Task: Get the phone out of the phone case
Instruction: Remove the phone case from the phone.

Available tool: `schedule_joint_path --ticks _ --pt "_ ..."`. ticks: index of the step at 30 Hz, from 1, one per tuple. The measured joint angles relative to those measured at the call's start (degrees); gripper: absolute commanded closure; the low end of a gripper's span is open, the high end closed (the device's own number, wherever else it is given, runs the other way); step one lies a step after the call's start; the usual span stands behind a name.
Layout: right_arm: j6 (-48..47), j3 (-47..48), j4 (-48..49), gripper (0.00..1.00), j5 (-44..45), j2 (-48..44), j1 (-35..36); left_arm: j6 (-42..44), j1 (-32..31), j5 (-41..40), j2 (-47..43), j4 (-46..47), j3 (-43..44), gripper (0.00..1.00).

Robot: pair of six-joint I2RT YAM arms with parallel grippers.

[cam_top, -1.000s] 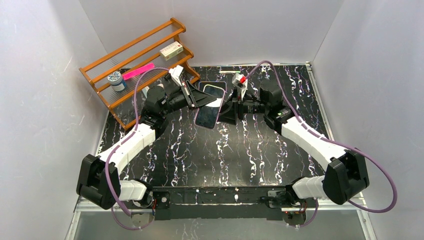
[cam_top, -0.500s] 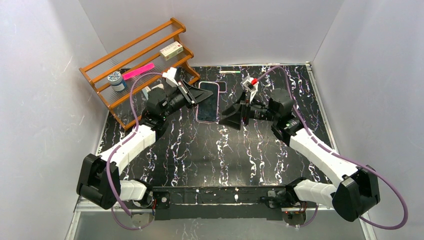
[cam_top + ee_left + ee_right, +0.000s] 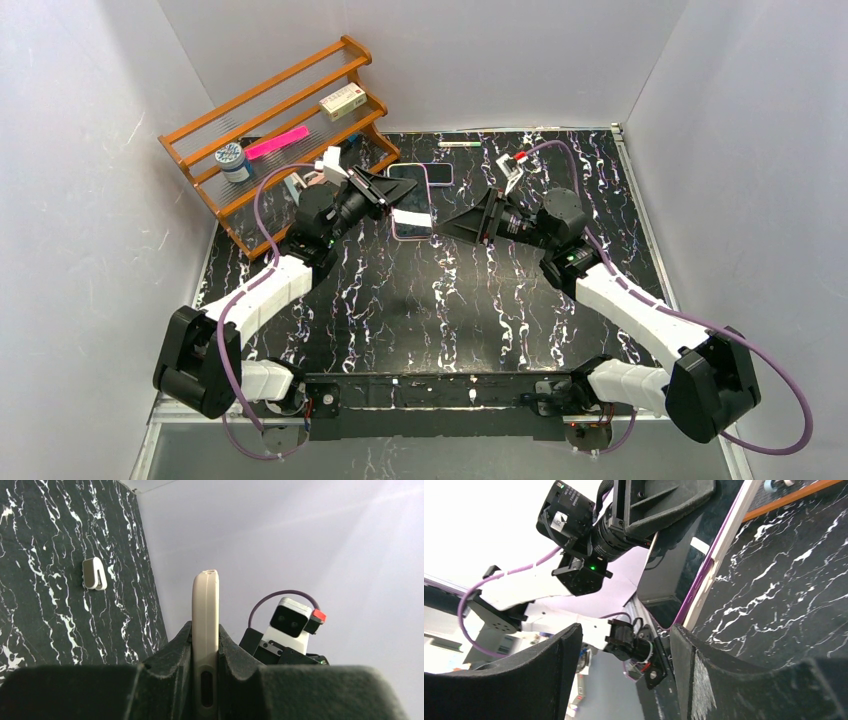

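I see the black marble table (image 3: 450, 320), with the wooden rack (image 3: 270, 110) at its far left corner. My left gripper (image 3: 395, 203), just right of the rack's near end, is clamped on the cream edge of the phone case (image 3: 205, 610) and holds it tilted. The phone (image 3: 413, 224) sits inside the case, its dark screen framed by the rim. My right gripper (image 3: 452, 220), further right from the rack, has its 2 fingers spread and touches nothing. A green pen (image 3: 458, 144) lies right of the rack.
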Motion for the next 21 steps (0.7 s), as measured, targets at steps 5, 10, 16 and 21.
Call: schedule_joint_path --ticks 5,10,16,21 --pt "4.52 0.02 0.66 0.32 0.50 0.39 0.42 -0.81 0.00 -1.44 0.00 1.73 -0.13 1.00" --pt "7.69 0.02 0.87 0.33 0.52 1.79 1.22 -1.31 0.00 -2.10 0.00 2.80 -0.17 1.00" --pt "9.97 0.02 1.99 0.35 1.01 2.58 1.90 -2.05 -0.02 -2.32 0.00 4.72 -0.33 1.00" --pt "11.78 0.02 3.80 0.36 1.16 4.00 1.95 -2.40 -0.04 -2.69 0.02 5.60 -0.61 1.00"
